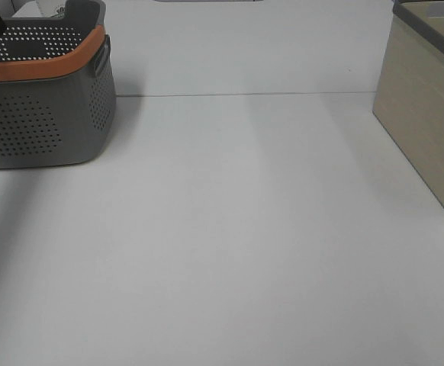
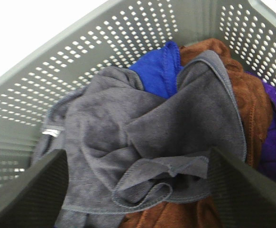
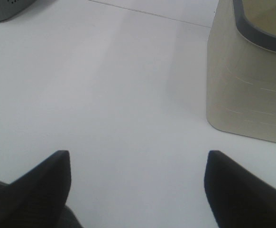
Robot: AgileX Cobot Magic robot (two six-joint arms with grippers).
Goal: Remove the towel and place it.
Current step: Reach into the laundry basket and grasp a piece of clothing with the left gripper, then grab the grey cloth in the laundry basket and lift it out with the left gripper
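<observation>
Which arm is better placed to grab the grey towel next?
Left. The left end effector is open over the towel in the basket; the right end effector hangs over the table beside the beige bin.

The high camera looks steeply down onto the white table [image 1: 230, 229] from well back. It takes in the grey basket [image 1: 39, 114] at the far left and the beige bin [image 1: 428, 130] at the right edge. The left wrist camera is very near, at the basket's mouth. It faces down past the left pincer [image 2: 138, 156] onto the cloths [image 2: 152, 118] and shares only the basket with the high view. The right wrist camera hangs low over the table, facing obliquely forward past the right pincer [image 3: 138, 156]. It shares the bare table, the bin and a basket corner with the high view.
</observation>
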